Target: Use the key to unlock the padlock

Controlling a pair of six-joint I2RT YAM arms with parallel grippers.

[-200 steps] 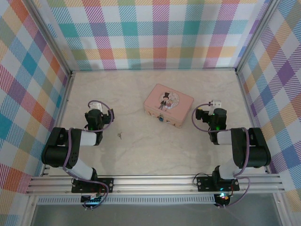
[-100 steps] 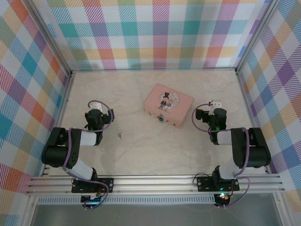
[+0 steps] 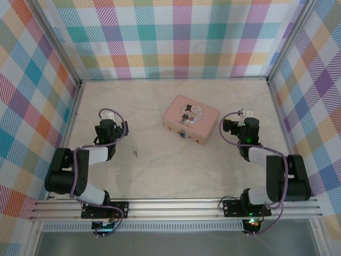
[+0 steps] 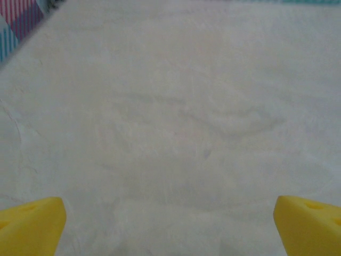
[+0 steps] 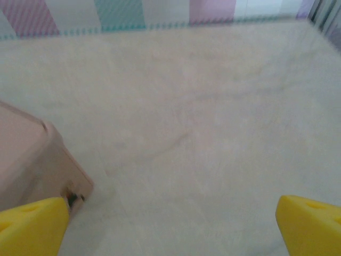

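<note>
The top view looks steeply down from above the near edge over the whole table [image 3: 160, 170]. The wrist views skim it low and close; the right one shares, seemingly, the pink tin [image 5: 26, 154] at lower left.

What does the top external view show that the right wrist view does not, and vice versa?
The top external view gives the key on the table, the blue padlock on the pink tin, and the left hand. The right wrist view gives, close up, the yellow fingers of the right hand wide apart. Both show the tin and the table.
</note>
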